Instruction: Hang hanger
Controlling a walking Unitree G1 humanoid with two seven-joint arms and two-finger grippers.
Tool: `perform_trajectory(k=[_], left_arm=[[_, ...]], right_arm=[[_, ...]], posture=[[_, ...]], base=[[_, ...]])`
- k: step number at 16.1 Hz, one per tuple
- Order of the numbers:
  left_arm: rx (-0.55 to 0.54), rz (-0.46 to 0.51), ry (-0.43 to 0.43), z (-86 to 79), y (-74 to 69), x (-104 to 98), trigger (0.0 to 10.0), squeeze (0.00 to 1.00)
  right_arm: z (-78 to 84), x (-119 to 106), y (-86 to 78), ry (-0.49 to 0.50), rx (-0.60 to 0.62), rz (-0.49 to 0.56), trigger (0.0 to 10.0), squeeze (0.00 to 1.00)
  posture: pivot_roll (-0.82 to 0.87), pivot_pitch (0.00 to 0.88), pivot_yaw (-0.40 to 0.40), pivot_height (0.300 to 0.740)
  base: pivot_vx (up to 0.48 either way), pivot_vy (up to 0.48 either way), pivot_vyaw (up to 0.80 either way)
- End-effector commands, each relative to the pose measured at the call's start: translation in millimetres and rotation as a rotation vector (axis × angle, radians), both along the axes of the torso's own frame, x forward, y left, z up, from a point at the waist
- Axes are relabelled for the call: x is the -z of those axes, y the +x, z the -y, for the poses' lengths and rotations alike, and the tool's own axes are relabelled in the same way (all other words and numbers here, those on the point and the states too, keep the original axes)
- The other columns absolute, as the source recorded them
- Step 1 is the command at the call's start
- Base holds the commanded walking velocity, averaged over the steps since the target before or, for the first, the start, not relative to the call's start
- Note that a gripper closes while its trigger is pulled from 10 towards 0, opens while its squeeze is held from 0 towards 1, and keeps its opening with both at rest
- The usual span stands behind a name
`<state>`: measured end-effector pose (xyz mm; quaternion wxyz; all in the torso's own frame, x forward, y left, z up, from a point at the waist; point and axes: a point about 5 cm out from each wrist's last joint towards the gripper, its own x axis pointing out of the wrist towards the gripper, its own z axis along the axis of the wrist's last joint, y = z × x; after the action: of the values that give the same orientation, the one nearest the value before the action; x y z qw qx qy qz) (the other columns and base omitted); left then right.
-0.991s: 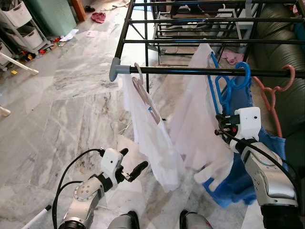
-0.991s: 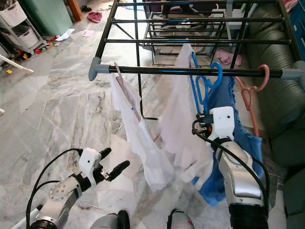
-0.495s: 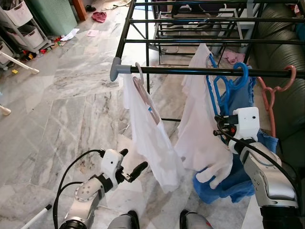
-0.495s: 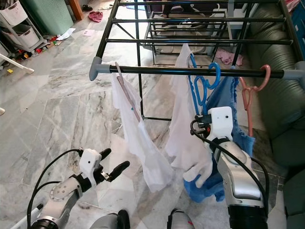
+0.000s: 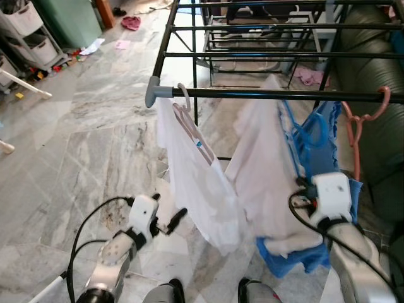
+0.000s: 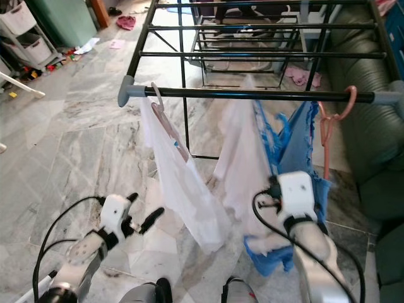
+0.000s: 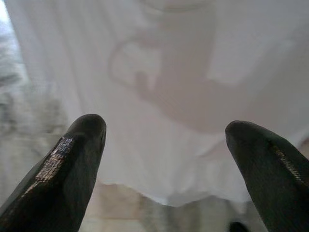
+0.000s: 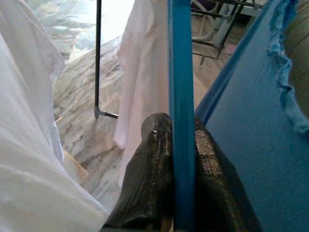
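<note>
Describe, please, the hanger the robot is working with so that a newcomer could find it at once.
Start at the black front rail of the drying rack. The blue hanger sits just beneath it, pinched by the right gripper; unlike the pale hanger and pink hanger, it is unhooked.

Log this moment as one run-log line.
right gripper shut on blue hanger | hook below black rail | left gripper open, facing white shirt

silver arms, white wrists, black cables
</note>
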<state>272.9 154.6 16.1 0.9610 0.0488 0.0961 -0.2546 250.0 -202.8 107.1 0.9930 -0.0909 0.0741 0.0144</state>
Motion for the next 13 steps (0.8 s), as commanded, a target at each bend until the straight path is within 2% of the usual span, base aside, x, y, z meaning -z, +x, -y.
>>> perform_trajectory(k=[1,2,3,7,8,13], left_arm=[[-0.065,-0.031,0.064,-9.4,-2.6,8,10.0,0.0],[-0.08,-0.033,0.069,-10.3,-1.5,9,10.0,0.0],[-0.103,-0.025,0.081,-11.9,-0.8,9,10.0,0.0],[-0.13,-0.021,0.101,-10.5,-1.4,11,10.0,0.0],[-0.118,-0.02,0.096,-6.0,-3.5,12,10.0,0.0],[-0.14,-0.012,0.099,-3.8,-6.0,12,10.0,0.0]], right_arm=[[-9.8,-6,-8.1,-0.013,0.001,0.061,0.0,0.0],[-13.4,2,-14.0,-0.001,0.016,0.042,9.6,0.0],[-15.9,12,-21.7,0.004,0.033,0.008,10.0,0.0],[-12.3,33,-37.2,0.021,0.067,-0.068,10.0,0.0],[-9.3,41,-42.9,0.018,0.072,-0.101,10.0,0.0],[-8.9,45,-43.2,0.03,0.075,-0.115,10.0,0.0]], posture=[[-0.16,0.171,0.097,0.74],[-0.16,0.171,0.096,0.74],[-0.16,0.173,0.097,0.74],[-0.17,0.187,0.088,0.74],[-0.16,0.195,0.081,0.74],[-0.15,0.202,0.068,0.74]], base=[[0.0,0.0,0.0],[0.0,0.0,0.0],[0.0,0.0,0.0],[0.0,0.0,0.0],[0.0,0.0,0.0],[-0.048,0.0,0.0]])
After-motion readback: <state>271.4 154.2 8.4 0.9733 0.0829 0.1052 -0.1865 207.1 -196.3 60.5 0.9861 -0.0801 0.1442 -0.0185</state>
